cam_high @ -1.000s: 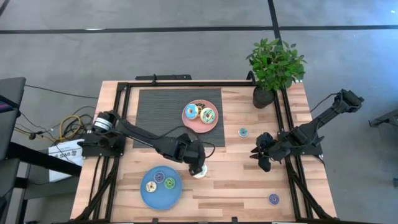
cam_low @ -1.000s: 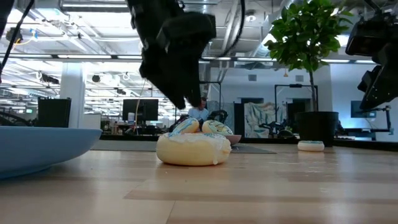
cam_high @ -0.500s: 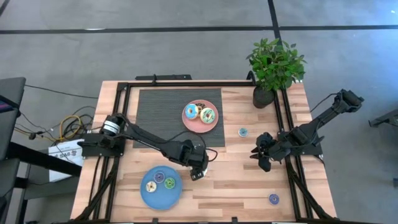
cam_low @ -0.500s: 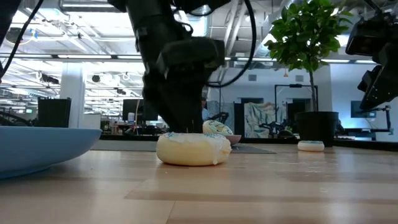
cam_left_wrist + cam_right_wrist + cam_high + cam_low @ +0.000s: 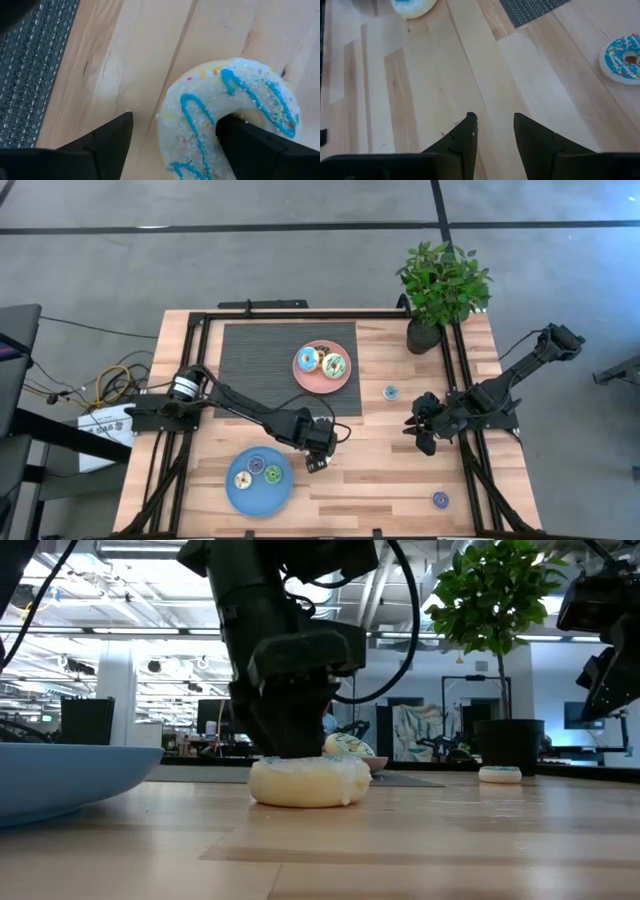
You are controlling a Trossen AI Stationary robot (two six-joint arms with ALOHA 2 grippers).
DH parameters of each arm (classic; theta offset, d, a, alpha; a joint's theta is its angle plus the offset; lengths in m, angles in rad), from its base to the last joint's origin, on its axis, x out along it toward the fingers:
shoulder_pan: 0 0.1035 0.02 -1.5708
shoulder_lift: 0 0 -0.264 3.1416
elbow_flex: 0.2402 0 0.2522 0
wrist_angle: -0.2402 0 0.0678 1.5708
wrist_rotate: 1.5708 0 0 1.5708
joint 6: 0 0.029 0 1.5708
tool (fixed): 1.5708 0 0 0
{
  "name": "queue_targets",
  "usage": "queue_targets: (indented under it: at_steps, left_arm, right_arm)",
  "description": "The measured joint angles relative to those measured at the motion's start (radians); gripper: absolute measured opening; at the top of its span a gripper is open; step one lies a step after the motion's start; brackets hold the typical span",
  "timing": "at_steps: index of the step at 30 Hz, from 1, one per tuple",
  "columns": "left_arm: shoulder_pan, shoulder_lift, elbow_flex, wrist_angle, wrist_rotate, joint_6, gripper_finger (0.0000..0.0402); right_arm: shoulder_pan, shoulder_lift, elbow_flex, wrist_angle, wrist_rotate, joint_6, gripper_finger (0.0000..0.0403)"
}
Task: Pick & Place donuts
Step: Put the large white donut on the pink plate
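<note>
Cream donut (image 5: 227,120) (left claw (image 5: 172,145) lower now)

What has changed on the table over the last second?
The left tool has come down onto the cream donut with blue icing lines, one finger outside it and one in its hole, not yet closed on it. The donut has not moved. The right tool waits open at the table's right side, unchanged.

Cream donut (image 5: 235,120) w/ white icing, blue squiggle lines, tiny multicolour sprinkles. Small donut (image 5: 623,58): blue icing, sprinkles, white edge. Plates: pink plate (image 5: 343,380), blue plate (image 5: 240,498). Mat (image 5: 262,352) dark grey, ribbed. Table (image 5: 380,460) light wood planks. Both arms black. Plant (image 5: 443,278) green, dark pot.
</note>
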Motion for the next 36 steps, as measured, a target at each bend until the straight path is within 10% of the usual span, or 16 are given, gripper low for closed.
queue_targets:
  at_steps: [19,36]
  left_arm:
    - [0.010,0.000,0.004,0.002,0.027,-0.075,0.0187]
    - [0.135,-0.002,0.290,-0.245,-0.051,0.041,0.0170]
  right_arm:
    - [0.000,0.000,0.000,-0.001,0.004,-0.018,0.0118]
    - [0.000,0.000,0.000,0.007,0.008,-0.017,0.0118]
